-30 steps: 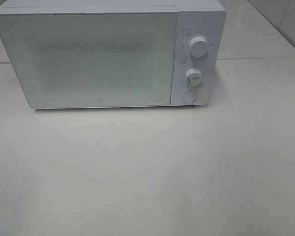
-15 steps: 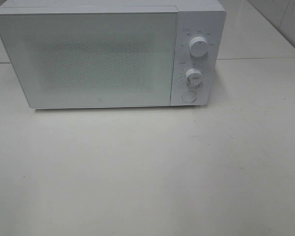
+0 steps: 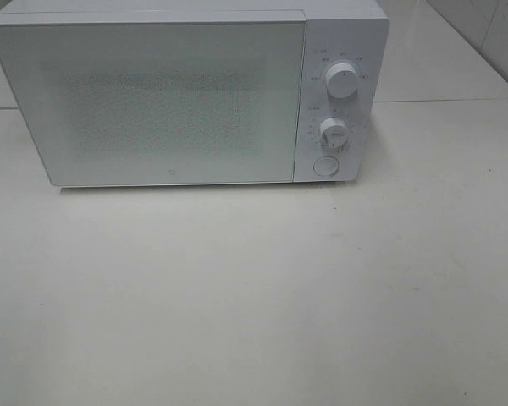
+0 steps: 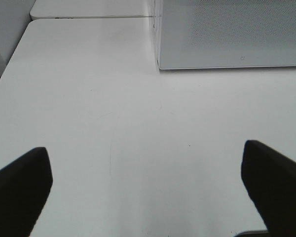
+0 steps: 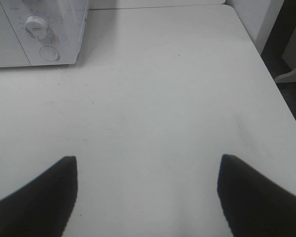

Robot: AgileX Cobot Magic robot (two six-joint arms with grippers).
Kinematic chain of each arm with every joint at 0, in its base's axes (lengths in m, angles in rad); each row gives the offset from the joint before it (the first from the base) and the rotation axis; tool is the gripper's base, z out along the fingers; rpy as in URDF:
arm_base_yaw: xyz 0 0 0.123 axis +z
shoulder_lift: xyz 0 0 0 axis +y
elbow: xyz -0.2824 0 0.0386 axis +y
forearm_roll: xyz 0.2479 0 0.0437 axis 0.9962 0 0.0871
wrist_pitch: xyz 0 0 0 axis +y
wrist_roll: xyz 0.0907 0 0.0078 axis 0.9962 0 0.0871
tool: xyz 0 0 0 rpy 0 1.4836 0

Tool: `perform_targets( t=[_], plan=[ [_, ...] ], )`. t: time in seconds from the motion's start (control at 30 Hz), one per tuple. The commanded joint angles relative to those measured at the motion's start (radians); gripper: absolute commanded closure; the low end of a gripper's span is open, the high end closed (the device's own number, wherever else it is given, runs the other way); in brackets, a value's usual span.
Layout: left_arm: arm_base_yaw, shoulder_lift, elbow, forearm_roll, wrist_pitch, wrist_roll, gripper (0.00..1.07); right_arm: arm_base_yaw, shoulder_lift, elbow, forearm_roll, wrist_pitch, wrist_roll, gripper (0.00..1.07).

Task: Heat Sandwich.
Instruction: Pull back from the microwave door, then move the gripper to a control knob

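We see a white table (image 3: 254, 296) bearing one white microwave (image 3: 169, 101) at its far side, door shut, with an upper knob (image 3: 342, 82), lower knob (image 3: 332, 133) and round button (image 3: 325, 166) on its right.

Of the robot's body only the finger ends show, in the wrist views. The left gripper (image 4: 144, 150) carries two matte black fingers (image 4: 19, 190), broad and flat-sided, each ending in a blunt, slightly rounded corner. The right gripper (image 5: 148, 159) carries a like pair of black fingers (image 5: 256, 197), wide at the base, narrowing to soft rounded tips, plain-surfaced.
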Motion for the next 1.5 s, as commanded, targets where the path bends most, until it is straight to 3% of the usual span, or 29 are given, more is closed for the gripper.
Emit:
perform_targets(
  t=[0.03,0.97,1.5],
  plan=[
    [-0.006,-0.023,0.004,0.003,-0.004,-0.007,0.07,-0.007,-0.021,0.002,-0.005,-0.010,-0.007,0.32],
    [-0.006,-0.023,0.004,0.003,-0.004,-0.007,0.07,-0.007,-0.008,-0.036,-0.005,-0.094,-0.007,0.28],
    [-0.006,-0.023,0.004,0.003,-0.004,-0.007,0.07,-0.007,0.322,-0.036,0.028,-0.367,0.001,0.30]
  ],
)
